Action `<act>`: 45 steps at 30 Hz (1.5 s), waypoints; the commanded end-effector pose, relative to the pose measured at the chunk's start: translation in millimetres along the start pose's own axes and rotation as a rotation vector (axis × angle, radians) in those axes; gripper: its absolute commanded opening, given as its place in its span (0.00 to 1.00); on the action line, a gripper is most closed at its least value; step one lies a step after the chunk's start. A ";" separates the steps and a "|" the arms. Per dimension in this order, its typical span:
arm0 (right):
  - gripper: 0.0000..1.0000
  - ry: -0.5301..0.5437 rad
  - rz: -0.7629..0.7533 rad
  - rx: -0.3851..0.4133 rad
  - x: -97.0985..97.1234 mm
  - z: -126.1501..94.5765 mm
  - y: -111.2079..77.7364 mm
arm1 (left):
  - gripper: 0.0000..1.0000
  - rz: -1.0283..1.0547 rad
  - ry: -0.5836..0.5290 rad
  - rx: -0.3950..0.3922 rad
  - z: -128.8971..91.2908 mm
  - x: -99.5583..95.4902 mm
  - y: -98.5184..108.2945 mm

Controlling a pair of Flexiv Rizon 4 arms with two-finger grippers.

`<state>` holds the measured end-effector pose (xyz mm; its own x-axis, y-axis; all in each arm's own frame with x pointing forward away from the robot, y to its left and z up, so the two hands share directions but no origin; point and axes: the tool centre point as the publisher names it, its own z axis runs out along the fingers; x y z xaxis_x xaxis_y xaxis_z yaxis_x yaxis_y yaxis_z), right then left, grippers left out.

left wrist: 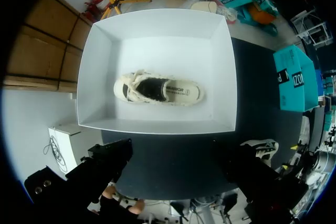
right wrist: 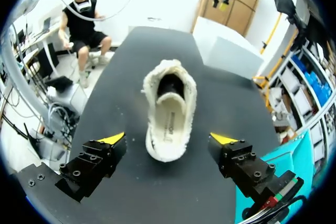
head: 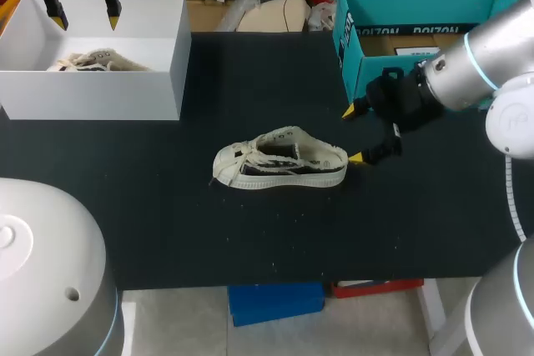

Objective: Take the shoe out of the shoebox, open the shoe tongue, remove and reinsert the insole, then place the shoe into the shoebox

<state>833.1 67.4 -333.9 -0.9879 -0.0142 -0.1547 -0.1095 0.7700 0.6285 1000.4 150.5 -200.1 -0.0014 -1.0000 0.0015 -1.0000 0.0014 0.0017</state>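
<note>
A cream low-top shoe [head: 279, 160] lies on its sole in the middle of the black table [head: 167, 231], toe to the left. My right gripper [head: 354, 134] is open just behind its heel, one yellow tip on either side. In the right wrist view the shoe [right wrist: 170, 103] points away, its heel level with the gap of that gripper [right wrist: 168, 139], and neither finger touches it. A second cream shoe [left wrist: 157, 88] lies inside the white shoebox [head: 125, 93] at the back left. My left gripper [head: 84, 7] hangs open high above the box [left wrist: 223, 77], holding nothing.
A teal open box [head: 417, 6] stands at the back right, close behind my right arm. Between the white shoebox and the teal box, and in front of the shoe, only the black table top shows.
</note>
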 end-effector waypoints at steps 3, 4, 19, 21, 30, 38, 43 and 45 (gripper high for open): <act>1.00 0.024 0.014 -0.103 -15.0 20.3 -13.2 | 1.00 0.000 0.000 0.000 -0.2 0.0 0.0; 1.00 0.024 0.017 -0.108 -15.9 22.7 -14.6 | 1.00 0.000 0.000 0.000 -0.2 0.0 0.0; 1.00 0.049 0.076 -0.172 -4.5 58.6 -25.4 | 1.00 0.000 0.000 0.000 -0.2 0.0 0.0; 1.00 0.048 0.086 -0.177 -1.8 63.8 -25.9 | 1.00 0.000 0.000 0.000 -0.2 0.0 0.0; 1.00 0.048 0.114 -0.212 1.0 82.1 -29.5 | 1.00 0.000 0.000 0.000 -0.2 0.0 0.0; 1.00 0.049 0.123 -0.242 0.6 92.0 -30.3 | 1.00 0.000 0.000 0.000 -0.2 0.0 0.0; 1.00 0.054 0.126 -0.244 -0.4 96.7 -30.3 | 1.00 0.000 0.000 0.000 -0.2 0.0 0.0; 1.00 0.056 0.126 -0.246 -1.6 98.2 -30.1 | 1.00 0.000 0.000 0.000 -0.2 0.0 0.0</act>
<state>844.8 103.9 -424.1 -0.9990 0.0340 -0.0284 -0.0028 0.5910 0.8067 1000.4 150.5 -200.1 -0.0014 -1.0000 0.0015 -1.0000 0.0014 0.0017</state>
